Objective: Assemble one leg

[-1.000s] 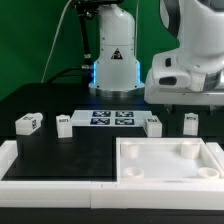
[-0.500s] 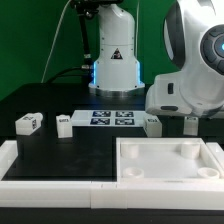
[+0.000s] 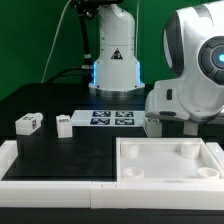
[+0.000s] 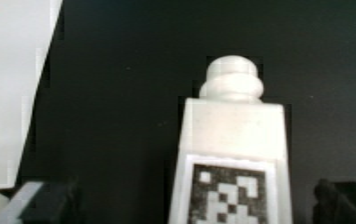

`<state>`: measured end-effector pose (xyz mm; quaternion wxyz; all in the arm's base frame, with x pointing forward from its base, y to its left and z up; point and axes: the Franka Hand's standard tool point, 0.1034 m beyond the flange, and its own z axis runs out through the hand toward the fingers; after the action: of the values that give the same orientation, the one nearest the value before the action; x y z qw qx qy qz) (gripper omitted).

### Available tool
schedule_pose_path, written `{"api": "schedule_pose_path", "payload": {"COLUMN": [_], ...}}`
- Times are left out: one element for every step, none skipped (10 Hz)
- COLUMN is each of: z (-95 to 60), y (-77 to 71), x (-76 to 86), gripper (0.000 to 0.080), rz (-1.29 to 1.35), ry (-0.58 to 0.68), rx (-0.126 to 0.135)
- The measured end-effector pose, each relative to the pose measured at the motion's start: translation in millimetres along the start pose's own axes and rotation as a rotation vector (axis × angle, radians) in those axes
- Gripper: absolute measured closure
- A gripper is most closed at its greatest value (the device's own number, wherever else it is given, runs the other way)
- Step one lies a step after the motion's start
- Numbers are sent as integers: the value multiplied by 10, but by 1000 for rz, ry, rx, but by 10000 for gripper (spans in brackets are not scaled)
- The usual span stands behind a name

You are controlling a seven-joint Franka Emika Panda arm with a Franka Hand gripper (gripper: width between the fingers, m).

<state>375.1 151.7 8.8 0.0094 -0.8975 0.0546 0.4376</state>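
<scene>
In the wrist view one leg (image 4: pixel 230 125), a white blocky peg with a rounded tip and a black-and-white tag, lies on the black table between my fingers. My gripper (image 4: pixel 191 203) is open, with one dark finger (image 4: pixel 31 202) on each side of the leg and a gap to it on both sides. In the exterior view my gripper (image 3: pixel 188 121) is low over the table at the right, and the arm hides the top of that leg. Three other legs lie in a row: two on the left (image 3: pixel 27 122) (image 3: pixel 64 123), and one (image 3: pixel 153 125) beside the arm.
The big white square tray (image 3: pixel 168 175) with round corner sockets sits at the front right. The marker board (image 3: pixel 112 118) lies between the legs. A white rail (image 3: pixel 50 182) runs along the front left. A white surface (image 4: pixel 15 90) borders the wrist view.
The arm has come lower over the rightmost leg, which showed before and is now partly hidden behind the hand. The other legs and the tray have not moved.
</scene>
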Motion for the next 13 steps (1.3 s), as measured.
{"api": "schedule_pose_path", "payload": {"z": [0,0,0,0,0,0,-1,-15,-146,-355,-544,-679,-810], "y": [0,0,0,0,-1,-1,-1,2,38,52,65,79,64], "x": [0,0,0,0,0,0,0,2,-67,-156,-269,-374,-386], "gripper": [258,429,429,511,511,511,511,511,511,511,509,509,509], "rz": [0,-1,-1,-1,-1,-1,-1,-4,-48,-74,-89,-96,-102], "ry": [0,0,0,0,0,0,0,2,-10,-4,8,-2,22], "rx": [0,0,0,0,0,0,0,1,-7,-5,-5,-8,-3]}}
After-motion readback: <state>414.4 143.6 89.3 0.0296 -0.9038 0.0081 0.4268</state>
